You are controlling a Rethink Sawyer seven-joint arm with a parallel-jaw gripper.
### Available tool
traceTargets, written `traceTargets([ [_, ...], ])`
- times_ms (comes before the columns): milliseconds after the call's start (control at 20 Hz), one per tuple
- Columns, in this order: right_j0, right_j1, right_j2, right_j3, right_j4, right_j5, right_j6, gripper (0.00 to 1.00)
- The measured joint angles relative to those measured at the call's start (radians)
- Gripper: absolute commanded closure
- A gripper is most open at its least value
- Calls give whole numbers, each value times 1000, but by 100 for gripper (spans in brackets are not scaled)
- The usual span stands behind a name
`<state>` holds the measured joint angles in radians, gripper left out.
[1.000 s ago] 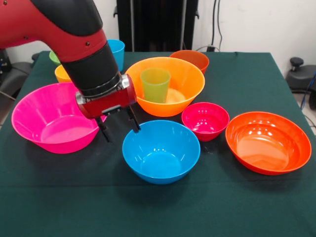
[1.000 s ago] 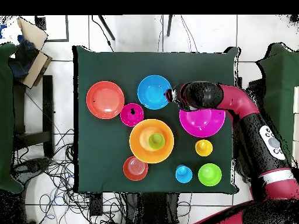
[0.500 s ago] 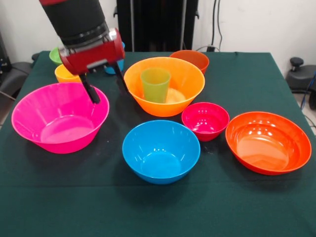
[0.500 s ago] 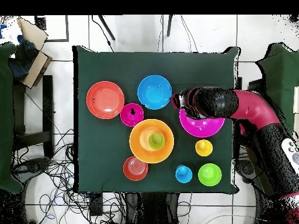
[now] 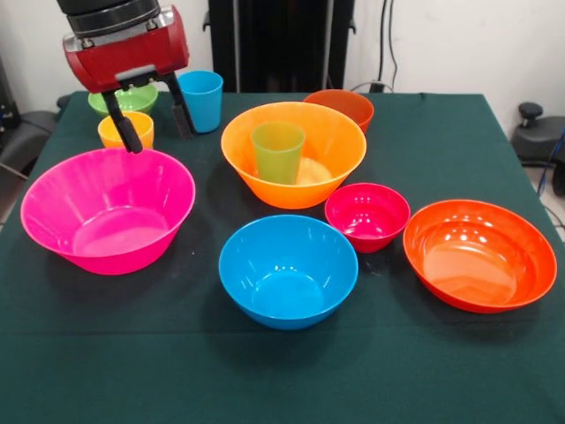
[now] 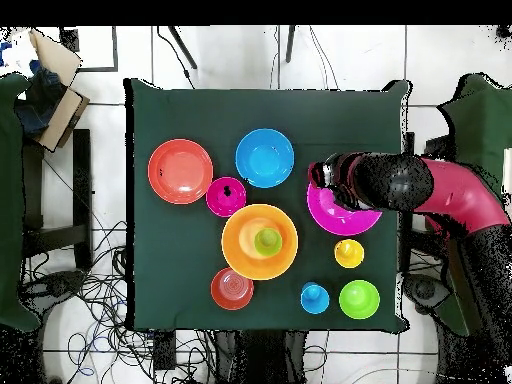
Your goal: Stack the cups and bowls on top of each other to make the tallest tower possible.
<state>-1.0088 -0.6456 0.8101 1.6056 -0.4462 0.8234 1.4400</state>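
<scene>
My gripper (image 5: 153,125) hangs open and empty high above the near right rim of the big pink bowl (image 5: 106,212), its fingertips seen against the yellow-orange cup (image 5: 124,131) and the blue cup (image 5: 201,100). A small green bowl (image 5: 124,100) sits behind them, partly hidden by the gripper. The green cup (image 5: 277,151) stands upright inside the big orange bowl (image 5: 294,181). In front lie the medium blue bowl (image 5: 288,269), the small magenta bowl (image 5: 367,215) and the wide red-orange bowl (image 5: 479,254). A small orange-red bowl (image 5: 341,106) sits behind the orange one. Overhead, the arm covers part of the pink bowl (image 6: 342,222).
Every bowl and cup rests on a dark green table (image 5: 265,380), with bare cloth along its front edge. Overhead, a cardboard box (image 6: 50,75) and cables (image 6: 90,290) lie on the floor beside the table.
My gripper has risen from between the pink and blue bowls and moved a little to the left, still open and empty. No bowl or cup has moved.
</scene>
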Motion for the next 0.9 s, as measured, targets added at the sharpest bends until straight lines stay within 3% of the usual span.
traceTargets([
  [900, -2, 70, 0, 15, -62, -22, 0, 0],
])
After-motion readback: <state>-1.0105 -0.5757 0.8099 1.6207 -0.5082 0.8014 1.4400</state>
